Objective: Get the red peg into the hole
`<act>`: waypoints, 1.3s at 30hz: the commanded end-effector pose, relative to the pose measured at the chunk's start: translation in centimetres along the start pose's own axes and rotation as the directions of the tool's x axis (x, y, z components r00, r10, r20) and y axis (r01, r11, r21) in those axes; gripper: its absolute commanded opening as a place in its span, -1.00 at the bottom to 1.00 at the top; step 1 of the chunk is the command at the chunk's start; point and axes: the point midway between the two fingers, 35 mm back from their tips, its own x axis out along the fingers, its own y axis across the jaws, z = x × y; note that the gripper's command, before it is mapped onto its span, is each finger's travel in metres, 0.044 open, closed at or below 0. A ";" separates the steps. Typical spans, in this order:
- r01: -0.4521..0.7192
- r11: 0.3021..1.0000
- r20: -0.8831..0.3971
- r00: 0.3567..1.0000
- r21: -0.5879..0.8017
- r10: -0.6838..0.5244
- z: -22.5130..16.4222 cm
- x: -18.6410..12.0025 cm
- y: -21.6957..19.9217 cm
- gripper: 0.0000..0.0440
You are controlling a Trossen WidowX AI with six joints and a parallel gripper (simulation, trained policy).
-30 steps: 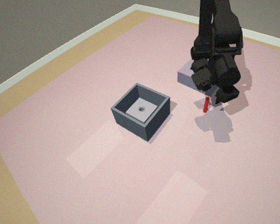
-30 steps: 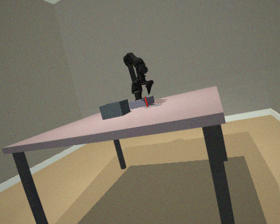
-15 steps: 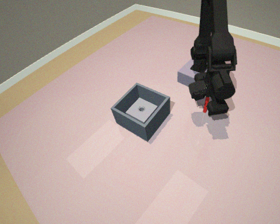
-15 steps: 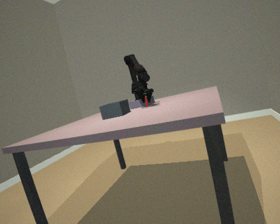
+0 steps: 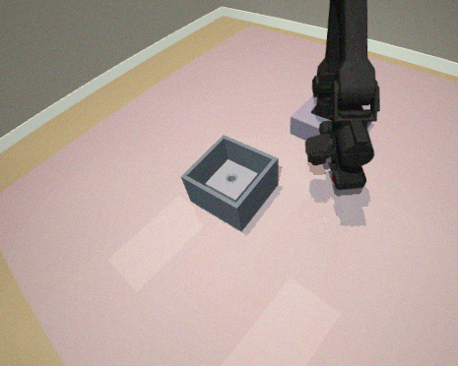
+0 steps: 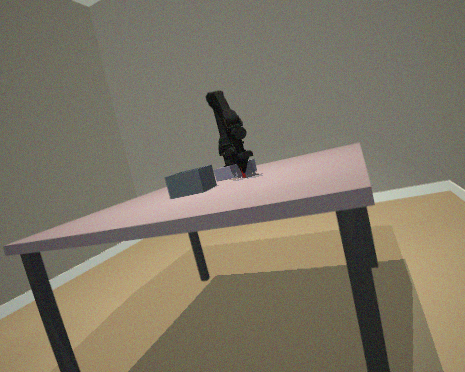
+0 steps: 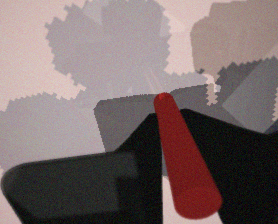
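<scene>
The red peg [image 7: 185, 165] [image 6: 243, 175] stands between the two black fingers, its thick near end toward the wrist camera. In the top view only a sliver of red shows beside the finger. My gripper [image 7: 168, 118] [image 6: 243, 169] is shut on the peg, low over the table, to the right of the box in the top view. The open grey-blue box [image 5: 261, 196] [image 6: 185, 184] sits apart from the gripper. The pale plate [image 5: 220, 181] at its bottom has a round hole [image 5: 231, 178] near the middle, with nothing in it. Whether the peg's lower end touches the table is unclear.
A lavender block [image 5: 301, 127] [image 6: 224, 173] lies behind the gripper, partly hidden by the arm in the top view. The box walls rise around the plate. The pink table [image 5: 73, 220] [image 6: 294, 189] bears everything.
</scene>
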 end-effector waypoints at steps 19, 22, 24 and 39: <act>-0.068 0.988 0.192 0.977 -0.137 0.094 4.5 -7.0 1.7 -1.00; -0.075 0.987 0.216 0.971 -0.142 0.105 5.5 -8.3 2.0 -1.00; -0.079 0.987 0.231 0.967 -0.143 0.111 6.1 -9.1 2.2 -1.00; -0.098 0.993 0.304 0.946 -0.072 0.115 12.3 -12.7 2.6 -1.00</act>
